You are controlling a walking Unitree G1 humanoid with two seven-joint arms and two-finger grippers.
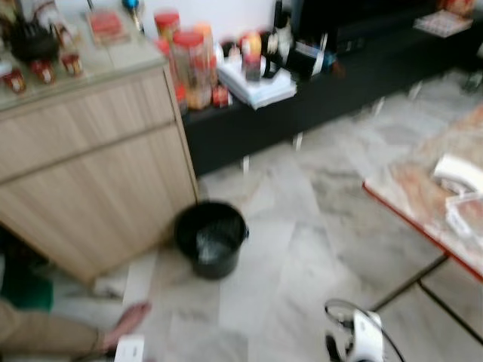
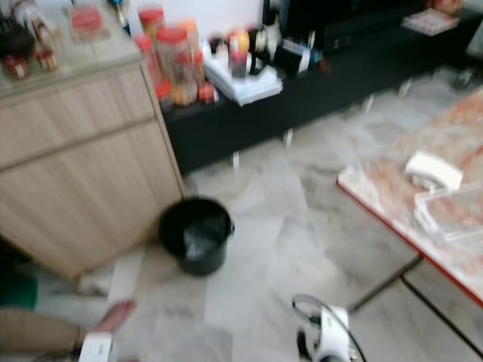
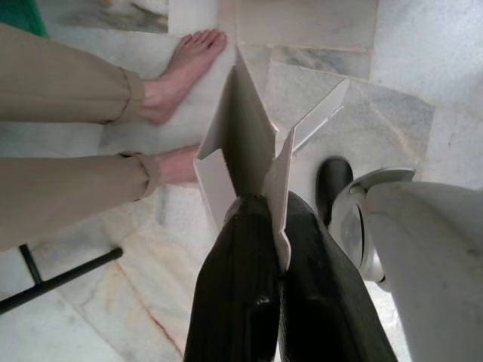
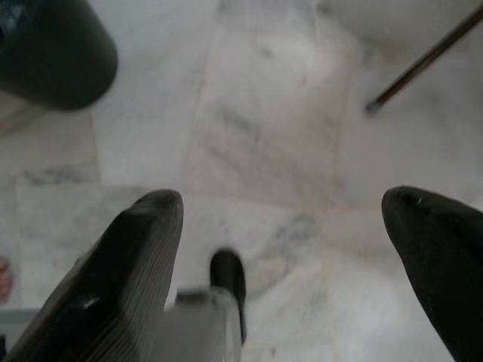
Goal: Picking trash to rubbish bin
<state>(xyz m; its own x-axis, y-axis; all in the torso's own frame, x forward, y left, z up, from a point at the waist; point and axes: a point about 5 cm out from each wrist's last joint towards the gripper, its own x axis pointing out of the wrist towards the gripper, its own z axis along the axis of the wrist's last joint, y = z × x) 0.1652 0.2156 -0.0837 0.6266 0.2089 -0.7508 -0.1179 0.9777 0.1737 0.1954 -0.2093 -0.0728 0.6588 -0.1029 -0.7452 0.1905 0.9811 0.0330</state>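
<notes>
Right up close, my left gripper is pinched tight on a folded white cardboard piece, held low over the marble floor. Somebody's bare feet and tan trouser legs are just past it. My right gripper hangs with fingers spread wide, nothing in it. Black rubbish bin sits on the floor ahead, beside the wooden cabinet. Red-edged table is off to my right.
</notes>
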